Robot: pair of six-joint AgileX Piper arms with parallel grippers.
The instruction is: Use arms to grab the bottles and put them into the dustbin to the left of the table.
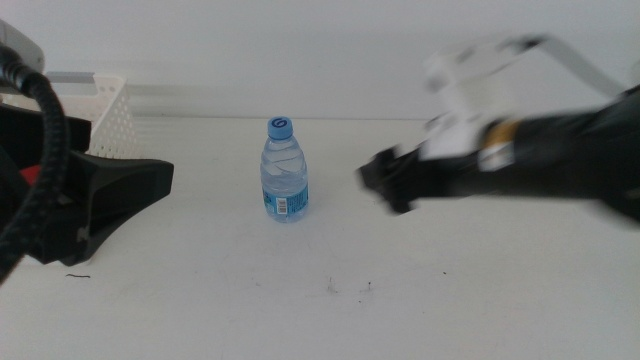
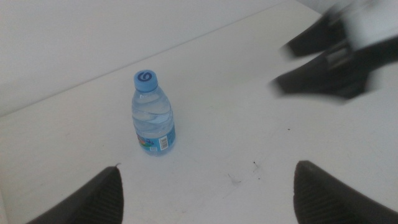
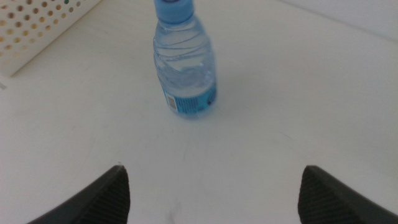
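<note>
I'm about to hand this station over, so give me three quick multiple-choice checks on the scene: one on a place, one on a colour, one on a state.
1. Where does the water bottle stand?
A. inside the dustbin
B. upright on the table, between the two grippers
C. lying by the near table edge

2. What colour is the bottle's cap?
A. blue
B. white
C. red

3. How do the right gripper's jaws stand?
A. shut on the bottle
B. shut on nothing
C. open, holding nothing

Answers:
1 B: it stands on the table, with the left gripper and the right one on either side and the dustbin behind to the left.
2 A: the cap is blue in every view.
3 C: the jaws stand wide apart, short of the bottle.
</note>
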